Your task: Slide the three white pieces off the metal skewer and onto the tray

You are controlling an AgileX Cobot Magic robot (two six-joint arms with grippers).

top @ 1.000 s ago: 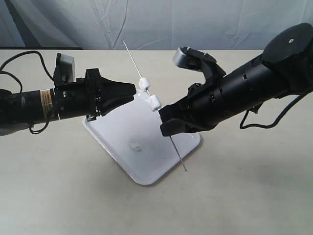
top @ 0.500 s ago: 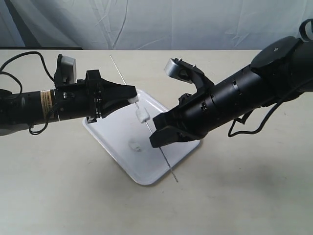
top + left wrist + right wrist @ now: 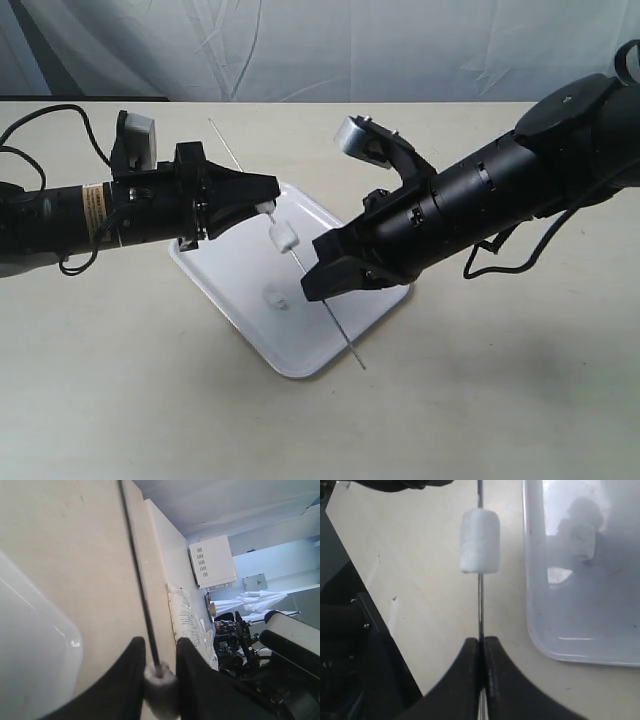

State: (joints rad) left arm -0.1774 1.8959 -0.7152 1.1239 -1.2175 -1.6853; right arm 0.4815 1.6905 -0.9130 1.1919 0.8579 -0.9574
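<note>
Progress stood at roughly a third, by my reading: one white piece [image 3: 275, 297] lay loose on the tray [image 3: 300, 348], while two were threaded on the skewer [image 3: 225, 144]. The right claw [image 3: 318, 279] was clamped tight on the lower stretch of the skewer, holding it slanted above the tray, with its low tip just beyond the tray's rim. The right wrist view showed its fingers [image 3: 470, 655] pressed together with the rod between them. The second piece [image 3: 479, 541] sat a little way up the rod, free of both claws. Higher up, the left claw [image 3: 268, 203] was closed around the third piece [image 3: 161, 690], one finger against each side of it, and the skewer ran on beyond it toward its high tip. Two pieces were left to strip off, and the third looked like the one in hand. With the right claw blocking the low end, both would probably have to leave by the high tip.
</note>
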